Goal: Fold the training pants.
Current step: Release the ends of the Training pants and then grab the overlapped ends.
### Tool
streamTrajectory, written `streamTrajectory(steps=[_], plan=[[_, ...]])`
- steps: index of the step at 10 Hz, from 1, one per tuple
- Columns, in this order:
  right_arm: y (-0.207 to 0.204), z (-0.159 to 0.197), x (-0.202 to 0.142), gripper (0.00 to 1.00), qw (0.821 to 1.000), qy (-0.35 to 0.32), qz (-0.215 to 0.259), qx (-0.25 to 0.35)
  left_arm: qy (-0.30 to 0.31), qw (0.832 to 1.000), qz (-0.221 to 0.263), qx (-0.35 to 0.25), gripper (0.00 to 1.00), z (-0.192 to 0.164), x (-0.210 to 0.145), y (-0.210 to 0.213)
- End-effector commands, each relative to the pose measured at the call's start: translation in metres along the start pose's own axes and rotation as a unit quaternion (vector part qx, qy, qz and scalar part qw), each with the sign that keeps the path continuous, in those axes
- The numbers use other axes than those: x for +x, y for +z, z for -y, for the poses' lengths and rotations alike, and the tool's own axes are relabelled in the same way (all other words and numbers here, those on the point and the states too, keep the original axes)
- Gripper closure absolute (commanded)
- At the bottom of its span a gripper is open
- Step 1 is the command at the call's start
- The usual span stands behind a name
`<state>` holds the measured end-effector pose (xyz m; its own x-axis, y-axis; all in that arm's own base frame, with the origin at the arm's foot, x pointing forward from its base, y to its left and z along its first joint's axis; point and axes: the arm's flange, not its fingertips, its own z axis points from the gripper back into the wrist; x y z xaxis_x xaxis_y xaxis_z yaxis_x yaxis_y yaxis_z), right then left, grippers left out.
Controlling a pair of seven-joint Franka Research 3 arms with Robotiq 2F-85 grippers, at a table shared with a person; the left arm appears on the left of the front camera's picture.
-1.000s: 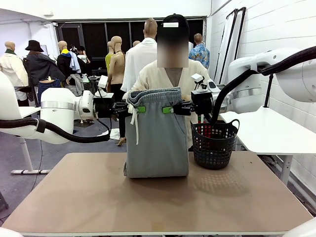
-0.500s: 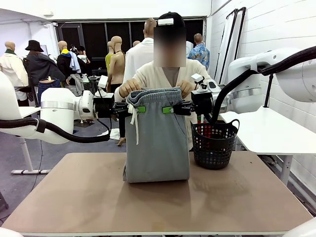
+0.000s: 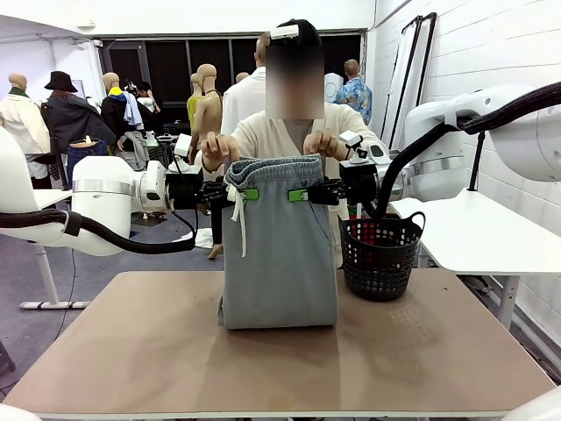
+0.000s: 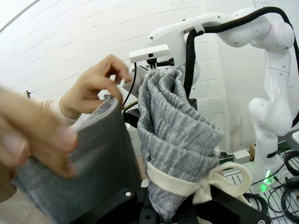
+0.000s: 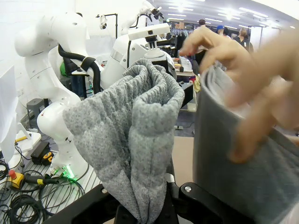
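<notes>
Mid-fold. The training pants (image 3: 279,246) hang upright over the table's (image 3: 158,351) middle with their bottom edge resting on it, just left of the black basket (image 3: 379,254). The left gripper (image 3: 238,194) is clamped on the waistband's left end and the right gripper (image 3: 302,194) on its right end. At the far side, a person's hand (image 3: 219,146) and other hand (image 3: 326,143) pinch the smooth grey rear layer. The pants look already doubled. Left to do: lay them flat, make the last fold, release. Roughly halfway.

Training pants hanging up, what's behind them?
A person stands behind the training pants, one hand and the other hand at the waistband. The cloth hides the person's waist and legs.
</notes>
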<state>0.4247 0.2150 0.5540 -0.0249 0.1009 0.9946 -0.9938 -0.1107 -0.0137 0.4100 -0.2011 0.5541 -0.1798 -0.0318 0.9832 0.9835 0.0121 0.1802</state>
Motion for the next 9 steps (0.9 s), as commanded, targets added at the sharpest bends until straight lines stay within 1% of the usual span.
streamTrajectory(steps=[1, 9], plan=[[-0.0015, -0.0004, 0.0010, 1.00, 1.000, 0.000, 0.004, 0.000, -0.008, 1.000, 0.000, 0.000, 1.00, 0.0013, 0.0021, 0.0003], [-0.0015, -0.0004, 0.0010, 1.00, 1.000, 0.000, 0.004, 0.000, -0.008, 1.000, 0.000, 0.000, 1.00, 0.0013, 0.0021, 0.0003]])
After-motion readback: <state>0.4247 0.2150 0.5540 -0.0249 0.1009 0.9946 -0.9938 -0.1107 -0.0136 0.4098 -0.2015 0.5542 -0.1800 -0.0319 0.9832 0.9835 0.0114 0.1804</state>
